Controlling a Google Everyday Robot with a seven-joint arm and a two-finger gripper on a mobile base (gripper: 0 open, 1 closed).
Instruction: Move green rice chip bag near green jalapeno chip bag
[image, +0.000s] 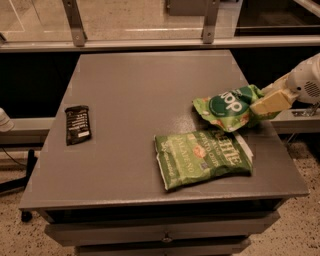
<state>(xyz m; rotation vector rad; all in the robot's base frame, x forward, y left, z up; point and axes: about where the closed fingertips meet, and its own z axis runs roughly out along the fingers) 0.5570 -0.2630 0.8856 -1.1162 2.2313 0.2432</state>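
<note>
Camera view: tool (264, 104) pinches green rice chip bag (226, 106) by right table (150, 90) edge, beside green jalapeno chip bag (205, 156).

Clearances, as I read them. The gripper's fingers (272, 102), at the right edge of the tabletop (150, 80), clamp the green rice chip bag (229, 106). In front of them and leftward the green jalapeno chip bag (202, 156) lies flat, the nearest obstacle. Far to their left lies a black wrapper (78, 123). Between these, bare tabletop offers open passage.
</note>
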